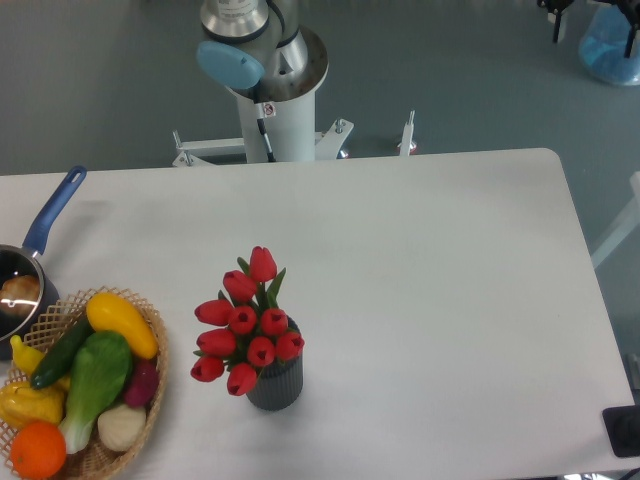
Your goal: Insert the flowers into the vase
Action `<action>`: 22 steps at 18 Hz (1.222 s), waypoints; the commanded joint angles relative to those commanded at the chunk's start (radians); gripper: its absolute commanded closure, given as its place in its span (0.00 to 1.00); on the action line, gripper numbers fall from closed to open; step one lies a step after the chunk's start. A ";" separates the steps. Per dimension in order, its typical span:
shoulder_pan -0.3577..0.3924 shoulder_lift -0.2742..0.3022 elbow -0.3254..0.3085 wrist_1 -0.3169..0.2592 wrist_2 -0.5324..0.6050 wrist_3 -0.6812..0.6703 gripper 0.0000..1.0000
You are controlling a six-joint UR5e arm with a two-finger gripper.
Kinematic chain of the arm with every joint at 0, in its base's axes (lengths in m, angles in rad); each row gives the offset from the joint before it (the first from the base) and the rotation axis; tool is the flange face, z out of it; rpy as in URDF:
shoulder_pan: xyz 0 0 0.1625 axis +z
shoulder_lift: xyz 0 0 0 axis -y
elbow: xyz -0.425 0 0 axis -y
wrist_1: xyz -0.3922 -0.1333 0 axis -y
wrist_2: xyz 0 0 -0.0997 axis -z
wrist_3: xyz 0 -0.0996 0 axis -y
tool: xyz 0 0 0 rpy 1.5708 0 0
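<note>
A bunch of red tulip buds (pixel 245 330) with green stems and leaves stands in a small dark grey ribbed vase (pixel 276 386) on the white table (pixel 440 280), left of centre near the front edge. The buds lean out to the left over the vase's rim. The stems go down into the vase and are hidden there. The arm's base column (pixel 270 80) shows at the back of the table. The gripper is partly in view at the top right corner.
A woven wicker basket (pixel 150 385) with vegetables and fruit sits at the front left corner. A dark pan with a blue handle (pixel 55 210) lies at the left edge behind it.
</note>
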 joint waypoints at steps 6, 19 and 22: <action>-0.002 -0.002 -0.005 0.000 -0.031 -0.006 0.00; 0.021 0.006 -0.049 0.015 -0.251 -0.302 0.00; 0.021 0.008 -0.064 0.043 -0.285 -0.374 0.00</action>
